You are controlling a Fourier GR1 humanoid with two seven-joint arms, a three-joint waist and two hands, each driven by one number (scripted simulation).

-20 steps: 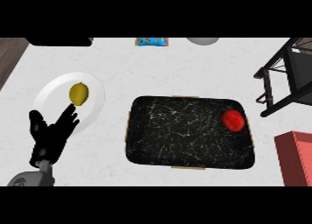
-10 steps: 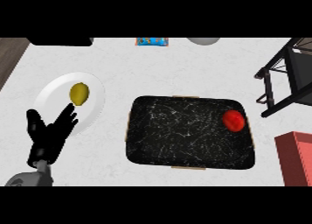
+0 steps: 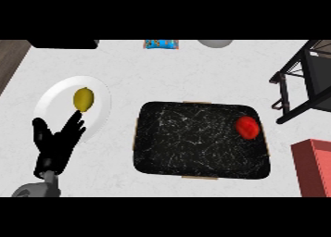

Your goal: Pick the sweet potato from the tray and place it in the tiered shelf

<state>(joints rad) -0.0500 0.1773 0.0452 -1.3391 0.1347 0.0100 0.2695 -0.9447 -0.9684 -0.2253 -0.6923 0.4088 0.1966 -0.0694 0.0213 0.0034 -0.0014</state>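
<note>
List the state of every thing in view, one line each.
Left hand: open, fingers up, over the plate's lower edge, holding nothing.
Right hand: not in view.
Red item: lying on the tray, near its right side, untouched.
Tray: flat on the counter.
Plate: on the counter, holding the lemon.
Lemon: resting on the plate.
Shelf: at right, partly cut off.

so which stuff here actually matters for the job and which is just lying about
For the job:
- red sweet potato
- black marbled tray it lies on
- dark-framed tiered shelf at the right edge

Lying about:
- white round plate holding a yellow lemon
- blue packet
- grey bowl
- red box
- open left hand, resting
</note>
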